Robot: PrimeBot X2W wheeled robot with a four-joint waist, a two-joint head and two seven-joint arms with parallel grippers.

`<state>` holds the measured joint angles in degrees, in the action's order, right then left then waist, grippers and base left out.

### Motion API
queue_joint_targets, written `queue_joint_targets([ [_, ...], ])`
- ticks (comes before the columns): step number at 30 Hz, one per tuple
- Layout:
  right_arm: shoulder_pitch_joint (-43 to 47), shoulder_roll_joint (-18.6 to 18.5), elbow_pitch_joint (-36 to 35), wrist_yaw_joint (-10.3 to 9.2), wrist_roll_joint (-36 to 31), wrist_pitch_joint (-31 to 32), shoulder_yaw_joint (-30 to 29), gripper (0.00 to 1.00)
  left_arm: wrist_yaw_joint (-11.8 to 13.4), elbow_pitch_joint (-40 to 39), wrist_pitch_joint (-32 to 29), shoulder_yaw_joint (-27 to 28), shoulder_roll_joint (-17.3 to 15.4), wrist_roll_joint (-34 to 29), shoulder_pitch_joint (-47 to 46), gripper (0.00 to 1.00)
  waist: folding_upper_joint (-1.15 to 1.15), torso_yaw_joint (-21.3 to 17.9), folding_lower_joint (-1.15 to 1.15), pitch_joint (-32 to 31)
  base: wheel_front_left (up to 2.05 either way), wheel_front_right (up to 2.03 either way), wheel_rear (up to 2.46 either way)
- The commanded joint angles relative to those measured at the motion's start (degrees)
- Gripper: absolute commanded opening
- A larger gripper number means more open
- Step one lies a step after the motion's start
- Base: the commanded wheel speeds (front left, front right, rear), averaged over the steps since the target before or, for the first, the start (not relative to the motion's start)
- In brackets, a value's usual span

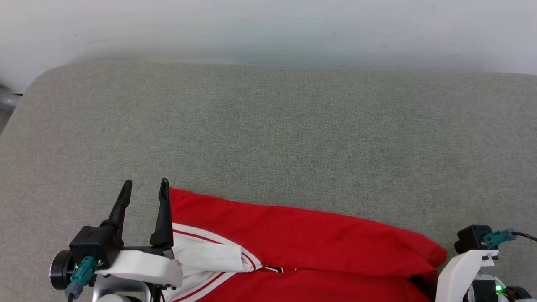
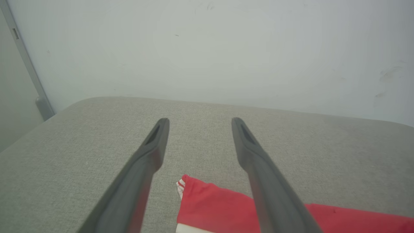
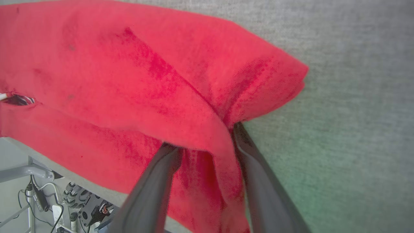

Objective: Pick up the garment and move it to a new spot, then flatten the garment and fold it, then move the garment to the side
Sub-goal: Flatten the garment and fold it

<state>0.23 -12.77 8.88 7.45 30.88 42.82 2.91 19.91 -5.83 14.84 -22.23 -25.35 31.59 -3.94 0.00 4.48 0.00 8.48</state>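
Jaws apart on both: left gripper (image 1: 145,182) beside the garment (image 1: 293,235), right gripper (image 3: 204,137) straddling its fold.

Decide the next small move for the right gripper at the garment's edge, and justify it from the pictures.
Probably close the right gripper: its fingers straddle a fold at the end of the garment, standing apart, tips tucked under the red cloth, so nothing is pinched yet. The left gripper hangs open above the grey surface, holding nothing.
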Motion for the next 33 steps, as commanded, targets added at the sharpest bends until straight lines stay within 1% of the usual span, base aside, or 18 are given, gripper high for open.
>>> queue_joint_targets([
  [1, 0.9, 1.2, 1.9, 0.05, 0.7, 0.5, 1.9, 0.00, -0.2, 0.1, 0.3, -0.1, 0.1, -0.1, -0.2, 1.00, 0.00, 0.0, 0.00, 0.0, 0.00, 0.00, 0.00],
  [6, -0.8, -0.3, 0.7, 0.01, 0.6, -1.9, 1.1, 0.00, -0.2, 0.5, 0.3, 0.3, 0.1, -0.4, -0.1, 1.00, 0.00, -0.3, 0.00, -0.5, 0.00, 0.00, 0.00],
  [12, -1.0, -2.0, -2.3, 0.00, -0.5, -4.6, -1.1, 0.00, 0.3, 0.7, 0.3, 0.7, -0.5, -0.7, 1.5, 1.00, 0.00, -1.5, 0.00, -2.7, 0.00, 0.00, 0.00],
  [17, 0.3, -3.2, -2.8, 0.00, -1.1, -4.2, -4.8, 0.00, 0.8, 0.3, -0.4, 0.6, -1.2, -0.9, 2.7, 1.00, 0.00, -3.0, 0.00, -4.5, 0.00, 0.00, 0.00],
  [21, 1.4, -3.4, -2.4, 0.00, -2.2, -3.2, -9.5, 0.00, 1.2, -0.2, -1.1, 0.4, -2.0, -1.2, 3.6, 1.00, 0.00, -4.3, 0.00, -5.4, 0.00, 0.00, 0.00],
  [26, 2.4, -2.7, -2.9, 0.00, -3.5, -1.4, -16.0, 0.00, 1.5, -0.6, -1.5, 0.1, -2.3, -1.2, 3.9, 1.00, 0.00, -5.6, 0.00, -6.0, 0.00, 0.00, 0.00],
  [29, 2.6, -1.9, -3.6, 0.00, -2.1, 0.3, -18.2, 0.00, 1.7, -0.7, -1.7, 0.0, -2.2, -1.1, 4.2, 1.00, 0.00, -6.2, 0.00, -6.3, 0.00, 0.00, 0.00],
  [30, 2.3, -1.0, -3.8, 0.00, -0.6, 1.1, -18.7, 0.00, 1.7, -0.7, -1.7, 0.0, -2.2, -1.0, 4.3, 1.00, 0.00, -6.3, 0.00, -6.4, 0.00, 0.00, 0.00],
  [33, 1.2, 2.6, -4.5, 0.01, 7.5, 5.8, -19.9, 0.00, 1.7, -0.8, -1.8, -0.3, -2.3, -1.0, 4.3, 1.00, 0.00, -6.4, 0.00, -6.7, 0.00, 0.00, 0.00],
])
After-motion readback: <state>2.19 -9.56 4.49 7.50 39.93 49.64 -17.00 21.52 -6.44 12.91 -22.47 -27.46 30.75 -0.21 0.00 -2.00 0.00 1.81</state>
